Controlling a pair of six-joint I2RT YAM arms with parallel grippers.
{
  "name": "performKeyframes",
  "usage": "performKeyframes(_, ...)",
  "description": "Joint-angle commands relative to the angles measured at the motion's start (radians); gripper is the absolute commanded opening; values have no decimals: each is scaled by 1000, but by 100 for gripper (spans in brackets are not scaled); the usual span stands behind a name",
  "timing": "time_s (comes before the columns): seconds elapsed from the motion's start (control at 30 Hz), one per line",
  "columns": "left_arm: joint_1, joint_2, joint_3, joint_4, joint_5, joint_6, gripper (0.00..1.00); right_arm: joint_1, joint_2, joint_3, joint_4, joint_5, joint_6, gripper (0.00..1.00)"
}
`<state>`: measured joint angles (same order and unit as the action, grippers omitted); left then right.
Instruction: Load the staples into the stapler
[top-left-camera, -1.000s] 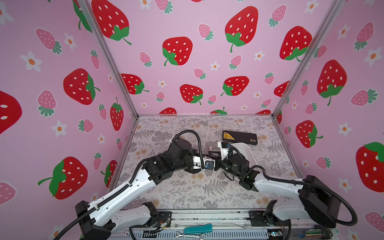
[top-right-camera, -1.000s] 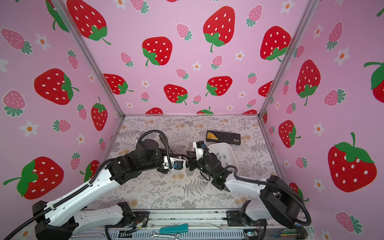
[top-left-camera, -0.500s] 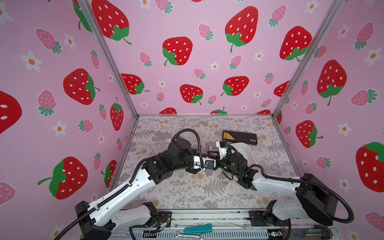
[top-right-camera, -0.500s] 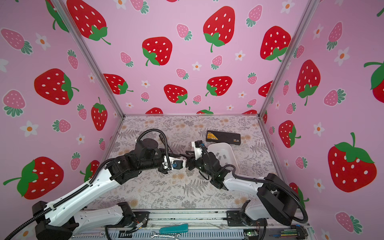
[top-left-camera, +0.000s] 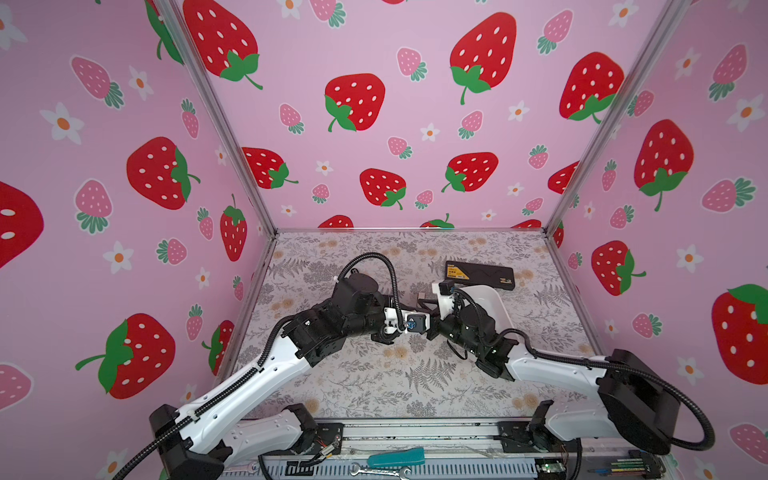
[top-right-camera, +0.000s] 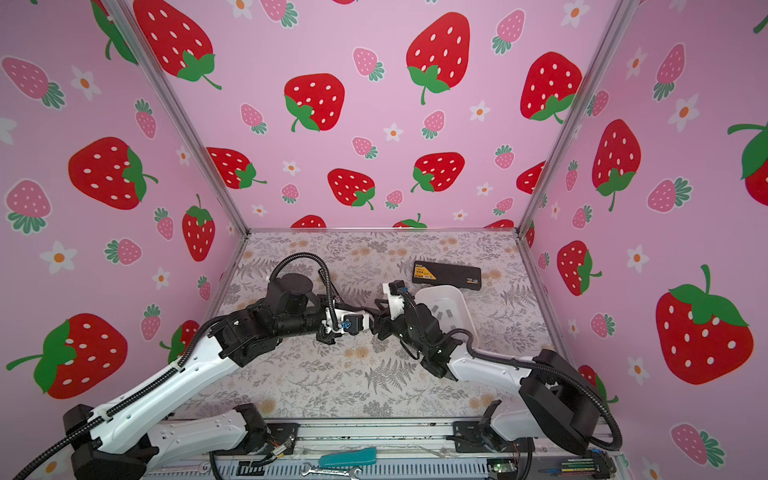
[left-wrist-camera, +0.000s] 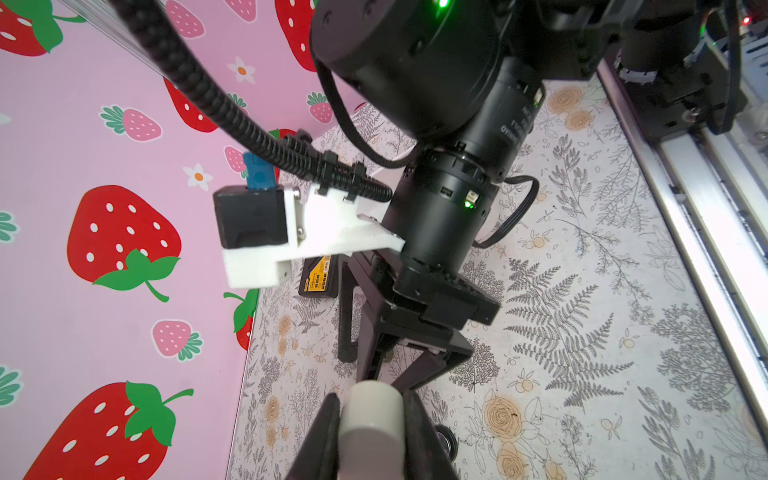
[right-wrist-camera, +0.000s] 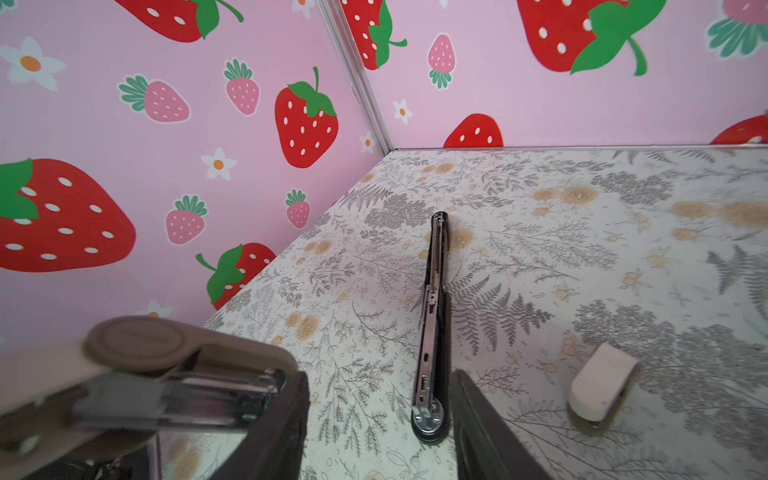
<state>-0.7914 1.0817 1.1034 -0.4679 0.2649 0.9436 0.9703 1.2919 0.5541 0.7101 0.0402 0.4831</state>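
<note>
Several grey metal staple strips, probably light, brittle.
Pinch long sides; your right fingers gape, left fingers clamp beige plastic stapler.

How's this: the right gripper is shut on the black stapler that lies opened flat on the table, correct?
Not shut. The right wrist view shows the right gripper open, its jaws standing apart on either side of the near end of the black stapler, with a clear gap on one side. The stapler does lie opened flat on the table.
</note>
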Motion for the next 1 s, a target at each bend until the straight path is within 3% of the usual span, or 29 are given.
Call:
performKeyframes(0.0,4,-9,36,29,42,-6,0,-4,-97,-58,-16,134,-145,64)
performKeyframes(0.2,4,1,53,-18,87,20,0,4,-239,-198,69,-56,-400,72)
performKeyframes(0.37,3,0,55,-33,168,29,0,54,-269,-236,82,-189,-511,79)
performKeyframes(0.5,-2,5,56,-68,241,67,0,98,-269,-247,138,-192,-528,81)
performKeyframes(0.97,-38,31,78,-171,322,144,0,199,-197,-194,181,-103,-540,75)
